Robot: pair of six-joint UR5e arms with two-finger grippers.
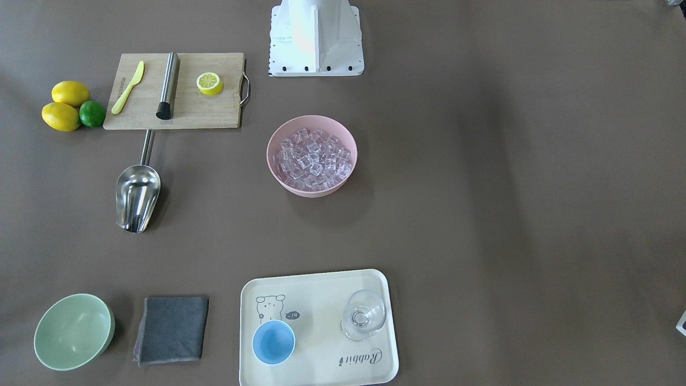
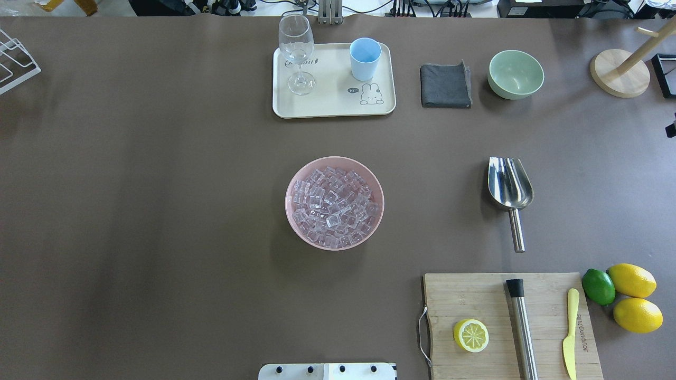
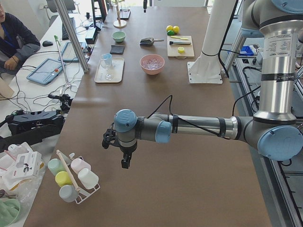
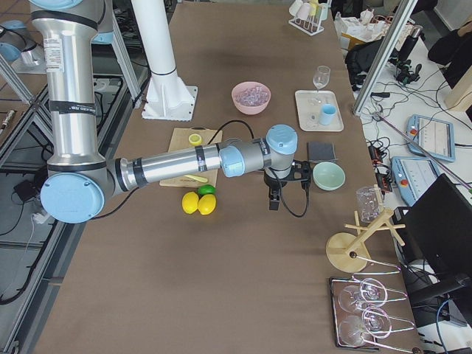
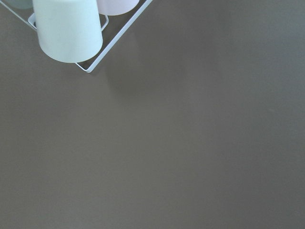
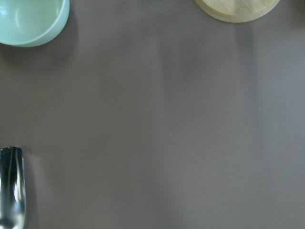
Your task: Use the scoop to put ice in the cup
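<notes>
My left gripper (image 3: 124, 160) hangs over the counter (image 2: 158, 184), far out at my 9 o'clock, by a rack of cups (image 3: 71, 177). My right gripper (image 4: 273, 198) hangs over the counter between my 1 and 2 o'clock. I cannot tell if either gripper is open or closed, but both hold nothing.

Close to me, at 2 o'clock, is a wood board (image 2: 475, 301). On it lie half a lemon (image 2: 470, 335), a steel stick (image 2: 523, 327) and a yellow knife (image 2: 570, 338). Just beside the board are two lemons (image 2: 632, 280) and a lime (image 2: 598, 286).

Further out is the scoop (image 2: 509, 184). It lies flat on the counter, with its handle pointing back at me.

In the middle is a pink bowl (image 2: 289, 200) full of ice (image 2: 334, 203). The scoop is at the bowl's 3 o'clock, well apart from it.

Far away, at the bowl's 12 o'clock, is a tray (image 2: 332, 100). The blue cup (image 2: 365, 58) stands on it, with a glass (image 2: 297, 53) at its 9 o'clock. At the tray's 3 o'clock lie a grey cloth (image 2: 445, 85) and then a green bowl (image 2: 515, 74).
</notes>
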